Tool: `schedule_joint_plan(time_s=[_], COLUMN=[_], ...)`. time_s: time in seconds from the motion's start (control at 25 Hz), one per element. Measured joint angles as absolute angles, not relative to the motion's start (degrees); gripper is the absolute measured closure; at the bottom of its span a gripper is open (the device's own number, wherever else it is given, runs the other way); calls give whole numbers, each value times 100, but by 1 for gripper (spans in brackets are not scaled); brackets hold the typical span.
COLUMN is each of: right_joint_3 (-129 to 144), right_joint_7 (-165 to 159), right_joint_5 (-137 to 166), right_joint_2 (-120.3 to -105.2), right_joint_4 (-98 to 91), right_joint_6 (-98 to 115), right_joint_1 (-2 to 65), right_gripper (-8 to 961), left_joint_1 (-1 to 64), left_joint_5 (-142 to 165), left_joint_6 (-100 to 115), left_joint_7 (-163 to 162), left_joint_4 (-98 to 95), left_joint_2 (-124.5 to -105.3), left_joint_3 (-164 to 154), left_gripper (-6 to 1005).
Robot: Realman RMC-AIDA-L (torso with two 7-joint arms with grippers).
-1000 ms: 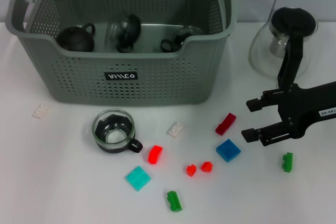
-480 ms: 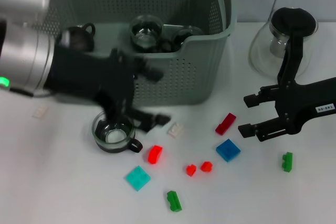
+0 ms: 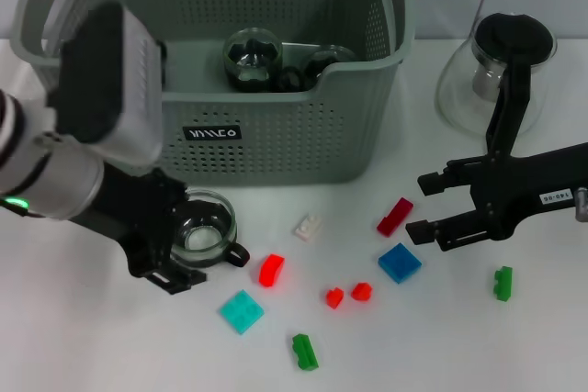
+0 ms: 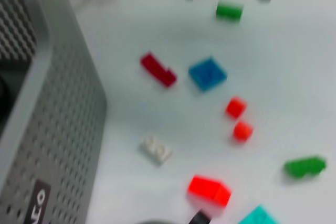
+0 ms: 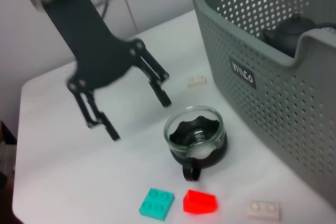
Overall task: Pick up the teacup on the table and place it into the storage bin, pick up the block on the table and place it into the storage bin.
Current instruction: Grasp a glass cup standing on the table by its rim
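Teacup (image 3: pixel 204 238) part-hidden behind left tool (image 3: pixel 175 245).

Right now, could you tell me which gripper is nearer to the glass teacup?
Left. The left gripper hangs open right beside the glass teacup, while the right gripper waits open across the scattered blocks, near the dark red block.

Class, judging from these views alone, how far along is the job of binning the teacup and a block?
Nothing looks done: the teacup sits on the table outside the storage bin. In hand: the open left gripper hangs beside the teacup, not gripping. The open right gripper is empty near the dark red block. Both placements remain.
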State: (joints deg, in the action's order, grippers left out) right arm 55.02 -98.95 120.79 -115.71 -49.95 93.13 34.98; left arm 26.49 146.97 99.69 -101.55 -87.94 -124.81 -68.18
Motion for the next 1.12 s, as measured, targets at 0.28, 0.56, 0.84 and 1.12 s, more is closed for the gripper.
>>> schedule_joint_plan(time_s=[0.28,0.56,0.84,1.12], right_joint_3=[5466,5414,5418,5412], right_joint_7=[-9902,-9905,-9905,-9887], right_joint_5=[12094,12103,12103,12103], right_joint_2=[-11634,-11645,-11646,-11646], right_joint_4=[-4982,-4982,-4982,-4958], right_joint_6=[9289,9274,9212,9201], right_joint_1=[3498,3499,3507,3492], right_gripper=[85,85,85,85], left_joint_1=[2723,2786,2933,2940], left_joint_5=[15454,15594,15609,15615], left_joint_6=[9043,8724,8477,8357], left_joint_7=[-10168,-10182,-10265,-10296], left_joint_4=[-8178,-7812,-7348,-7206], left_joint_2=[-12481,-12481,-12481,-12481], left_joint_3=[-7492,-7758,-7952,-8011], left_gripper=[173,177,180,184])
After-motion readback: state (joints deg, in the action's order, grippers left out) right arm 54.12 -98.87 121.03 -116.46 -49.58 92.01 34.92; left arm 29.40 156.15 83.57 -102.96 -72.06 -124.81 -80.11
